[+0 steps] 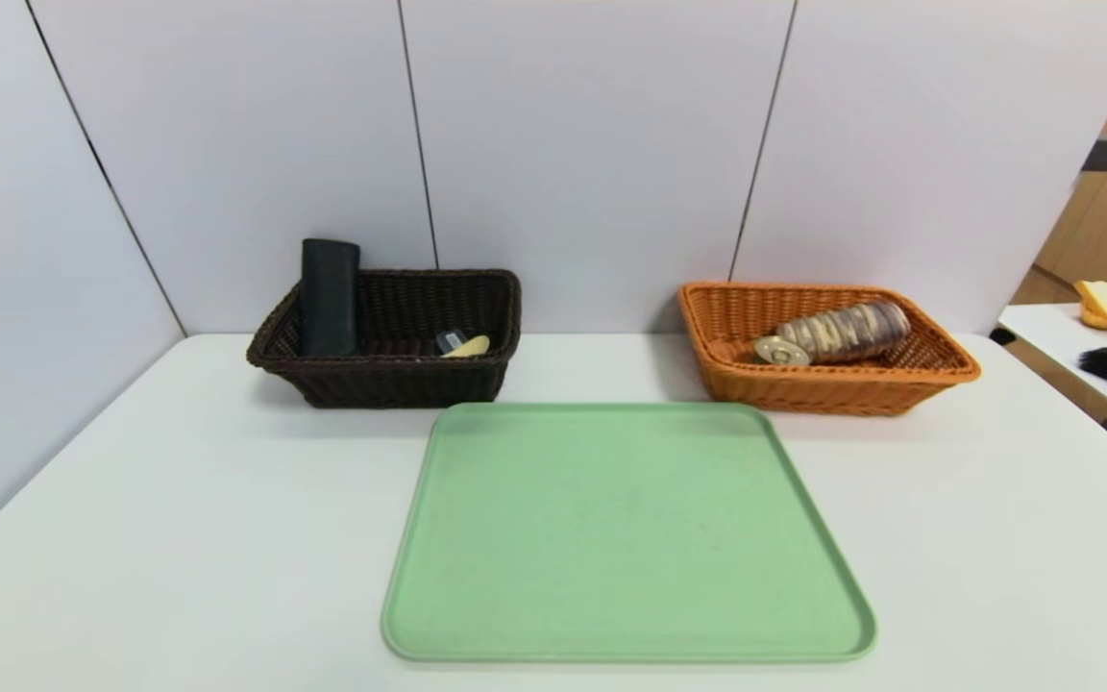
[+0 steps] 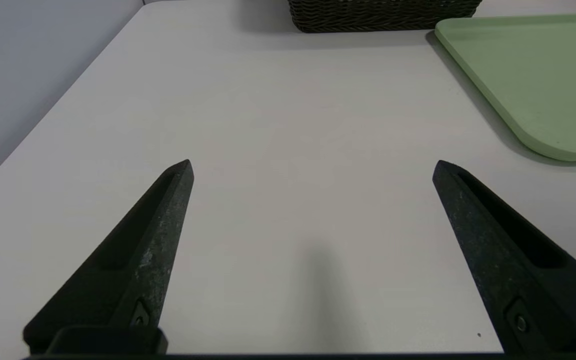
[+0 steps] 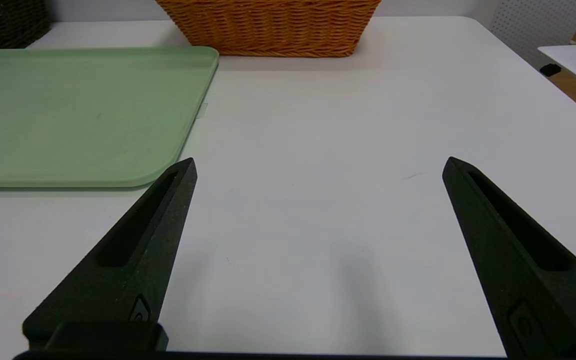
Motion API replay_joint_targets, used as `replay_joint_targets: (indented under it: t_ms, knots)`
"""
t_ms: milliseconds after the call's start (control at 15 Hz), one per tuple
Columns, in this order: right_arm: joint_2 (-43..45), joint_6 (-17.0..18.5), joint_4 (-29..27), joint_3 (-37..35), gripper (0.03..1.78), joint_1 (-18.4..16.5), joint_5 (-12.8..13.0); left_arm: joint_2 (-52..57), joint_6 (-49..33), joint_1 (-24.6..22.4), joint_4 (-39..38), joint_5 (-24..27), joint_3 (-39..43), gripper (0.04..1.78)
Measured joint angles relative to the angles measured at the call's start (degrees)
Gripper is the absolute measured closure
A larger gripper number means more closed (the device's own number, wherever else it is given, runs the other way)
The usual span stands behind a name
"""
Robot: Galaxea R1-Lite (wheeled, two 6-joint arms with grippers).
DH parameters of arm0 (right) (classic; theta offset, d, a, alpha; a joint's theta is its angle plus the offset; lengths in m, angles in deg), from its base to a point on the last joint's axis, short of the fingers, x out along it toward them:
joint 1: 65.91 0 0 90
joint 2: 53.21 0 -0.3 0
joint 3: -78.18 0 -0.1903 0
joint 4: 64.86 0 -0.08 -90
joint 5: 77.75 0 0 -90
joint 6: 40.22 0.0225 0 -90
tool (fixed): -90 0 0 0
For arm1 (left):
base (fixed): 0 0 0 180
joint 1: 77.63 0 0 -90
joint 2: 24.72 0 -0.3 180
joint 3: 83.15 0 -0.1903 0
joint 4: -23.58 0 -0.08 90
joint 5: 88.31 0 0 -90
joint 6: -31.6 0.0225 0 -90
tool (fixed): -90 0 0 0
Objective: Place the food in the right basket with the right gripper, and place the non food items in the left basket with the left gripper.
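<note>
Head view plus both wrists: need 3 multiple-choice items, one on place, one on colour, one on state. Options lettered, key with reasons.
1. Where does the wrapped roll of biscuits lie?
A. on the tray
B. in the orange basket
C. in the dark basket

2. What colour is the tray?
A. green
B. blue
C. white

3. How is the left hand?
A. shut on a bottle
B. shut, holding nothing
C. open, holding nothing

Key:
1 B: the roll rests inside the orange basket, beside a round tin.
2 A: the tray is pale green in all three views.
3 C: its fingers stand wide apart over bare table; the right hand is the same.
</note>
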Motion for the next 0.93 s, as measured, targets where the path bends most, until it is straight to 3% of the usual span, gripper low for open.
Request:
replay_joint_targets:
  t_ms: [933]
  knots:
    - [0.0, 0.0, 0.0, -0.2, 0.11, 0.0, 0.0, 0.0, 0.0, 0.0, 0.0, 0.0, 0.0, 0.13]
